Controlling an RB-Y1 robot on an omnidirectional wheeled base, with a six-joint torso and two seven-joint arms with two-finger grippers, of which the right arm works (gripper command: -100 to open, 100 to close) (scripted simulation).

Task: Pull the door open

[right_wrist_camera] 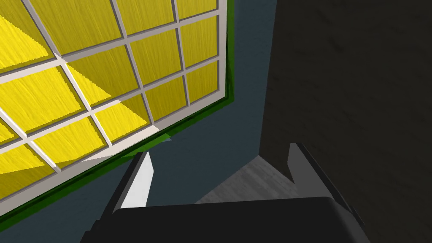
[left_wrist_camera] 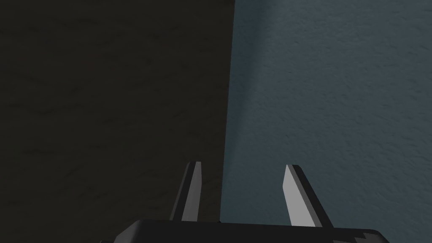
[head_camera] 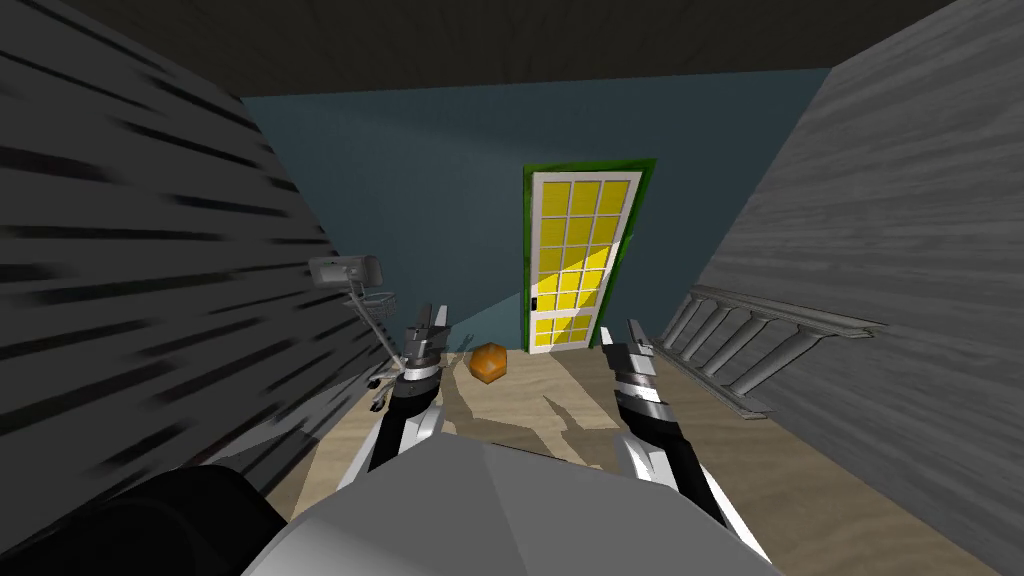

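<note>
Held spread and empty, left claw [left_wrist_camera: 242, 168] and right claw [right_wrist_camera: 219, 151] alike, one yellow-paned door [head_camera: 575, 260] faced well ahead, one orange lump [head_camera: 488, 361] nearby

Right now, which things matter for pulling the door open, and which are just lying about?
Job: yellow-paned door; its dark handle; left gripper and right gripper, fingers open.
Lying about: orange ball; grey railing section, right side; grey device on a stand, left side.
</note>
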